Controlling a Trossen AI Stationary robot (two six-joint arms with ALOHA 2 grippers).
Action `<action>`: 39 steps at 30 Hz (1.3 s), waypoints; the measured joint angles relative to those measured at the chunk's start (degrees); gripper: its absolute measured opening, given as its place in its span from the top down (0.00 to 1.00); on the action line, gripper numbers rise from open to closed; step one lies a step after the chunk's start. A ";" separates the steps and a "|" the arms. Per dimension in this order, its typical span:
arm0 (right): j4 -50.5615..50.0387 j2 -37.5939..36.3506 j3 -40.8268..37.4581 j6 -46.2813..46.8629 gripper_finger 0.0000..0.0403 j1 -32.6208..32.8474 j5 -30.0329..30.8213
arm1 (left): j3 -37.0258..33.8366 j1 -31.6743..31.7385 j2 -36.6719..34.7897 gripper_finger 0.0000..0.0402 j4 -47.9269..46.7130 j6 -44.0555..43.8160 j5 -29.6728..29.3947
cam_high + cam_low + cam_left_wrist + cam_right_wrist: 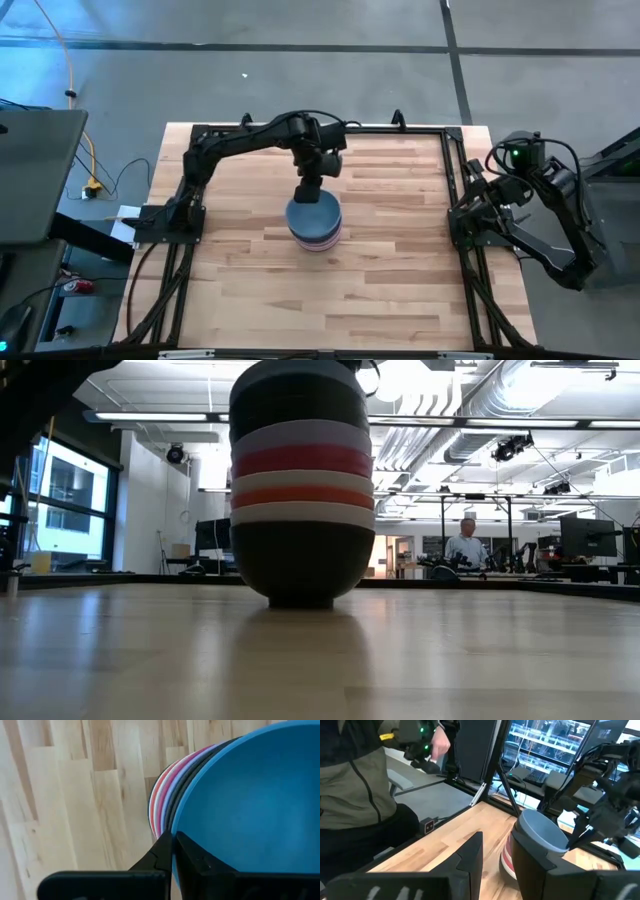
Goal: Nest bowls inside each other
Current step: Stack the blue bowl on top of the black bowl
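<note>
A nested stack of bowls (316, 224) rests by its black bottom bowl (300, 565) on the middle of the table. Above that bowl show white, red, white, magenta, lavender and black rims, with the blue bowl (250, 800) on top. My left gripper (173, 845) is over the stack's far side (310, 192), shut on the blue bowl's rim. My right arm (530, 205) waits off the table's right edge, and its gripper (497, 862) is open and faces the stack (535, 837). My left gripper pinches the blue bowl's rim (176, 827) between its two fingers, one finger inside the bowl and one outside. The fingers come from above, pointing down. The blue bowl sits in the top of the stack, mouth up.
Bare wooden table (400, 280) lies all around the stack, bounded by black frame rails (455, 190) at the left, right and far sides. A person in an olive jacket (355, 775) is at the table's near side; another person (465, 543) is far off in the room.
</note>
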 joint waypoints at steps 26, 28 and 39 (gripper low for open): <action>-0.16 0.02 0.00 0.35 0.77 0.00 0.24 | 7.34 -0.31 1.74 1.00 -1.54 2.55 2.41; -0.71 0.02 0.00 0.28 0.77 -0.01 0.24 | 7.32 -0.31 1.74 1.00 -1.54 2.56 2.43; -1.06 0.02 0.00 0.23 0.77 0.00 0.22 | 7.32 -0.31 1.71 0.94 -1.57 2.11 2.37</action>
